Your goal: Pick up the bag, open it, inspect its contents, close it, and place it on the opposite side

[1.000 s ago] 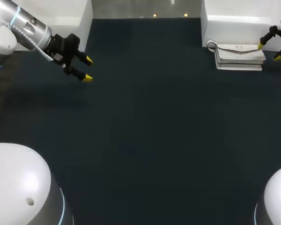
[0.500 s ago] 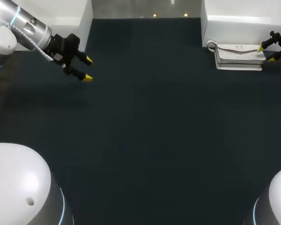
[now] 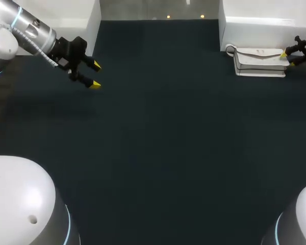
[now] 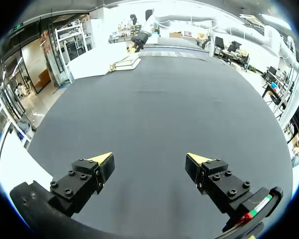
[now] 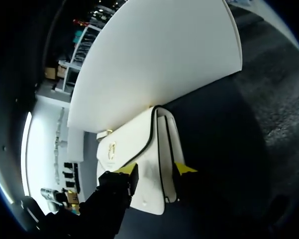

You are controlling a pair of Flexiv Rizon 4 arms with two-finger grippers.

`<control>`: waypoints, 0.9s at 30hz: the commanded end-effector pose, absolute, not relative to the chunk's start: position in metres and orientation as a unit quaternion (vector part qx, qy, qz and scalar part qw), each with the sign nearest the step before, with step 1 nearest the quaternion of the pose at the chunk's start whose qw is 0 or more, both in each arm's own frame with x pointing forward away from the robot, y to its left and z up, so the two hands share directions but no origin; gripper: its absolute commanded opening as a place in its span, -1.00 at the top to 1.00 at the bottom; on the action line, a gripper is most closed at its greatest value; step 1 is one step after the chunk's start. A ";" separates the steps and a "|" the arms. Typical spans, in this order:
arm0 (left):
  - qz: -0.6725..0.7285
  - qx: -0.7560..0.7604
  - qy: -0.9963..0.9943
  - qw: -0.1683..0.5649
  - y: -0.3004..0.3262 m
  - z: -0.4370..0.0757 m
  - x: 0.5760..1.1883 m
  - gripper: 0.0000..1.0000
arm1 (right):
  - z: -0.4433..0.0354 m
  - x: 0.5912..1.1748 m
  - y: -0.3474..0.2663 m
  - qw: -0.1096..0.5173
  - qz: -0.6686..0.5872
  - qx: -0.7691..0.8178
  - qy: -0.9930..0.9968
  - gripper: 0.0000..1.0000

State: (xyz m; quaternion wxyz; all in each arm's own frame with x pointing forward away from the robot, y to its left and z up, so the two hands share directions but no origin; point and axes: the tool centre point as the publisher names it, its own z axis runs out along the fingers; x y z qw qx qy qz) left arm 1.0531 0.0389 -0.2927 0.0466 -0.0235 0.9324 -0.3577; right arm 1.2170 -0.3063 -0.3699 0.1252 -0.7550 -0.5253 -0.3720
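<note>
Over the last second our right claw (image 3: 287, 57) has been drawing its yellow tips together on the end of the white bag (image 3: 259, 61). From the right wrist, the claw (image 5: 154, 170) is still closing on the bag (image 5: 139, 149), one tip on the flap face and the other against its side. That tells us the pick-up grasp is being made, though the bag is not yet lifted: it lies flat at the far right corner of the table (image 3: 158, 132), its back touching the white block (image 3: 265, 25) behind it. Our left claw (image 3: 95, 74) has not moved; it hangs released over the far left part of the table, tips well apart and holding nothing, as the left wrist view of the claw (image 4: 149, 162) confirms. For room, we judge the block leaves no way to pull backward, and the right edge of the table is close, so the lift should go up and toward the middle. All the dark surface between the two arms is open, which gives a wide path toward the left side.
</note>
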 end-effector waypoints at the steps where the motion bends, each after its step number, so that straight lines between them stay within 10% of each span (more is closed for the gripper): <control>1: -0.359 -0.023 0.932 0.047 0.039 -0.294 1.053 -1.00 | -0.374 1.226 -0.311 0.297 -0.287 -0.699 -0.584 0.19; 11: -0.359 -0.023 0.932 0.047 0.039 -0.294 1.053 -1.00 | -0.372 1.225 -0.307 0.301 -0.292 -0.695 -0.584 1.00; 27: -0.359 -0.023 0.932 0.047 0.039 -0.294 1.053 -1.00 | -0.363 1.205 -0.265 0.319 -0.318 -0.661 -0.600 1.00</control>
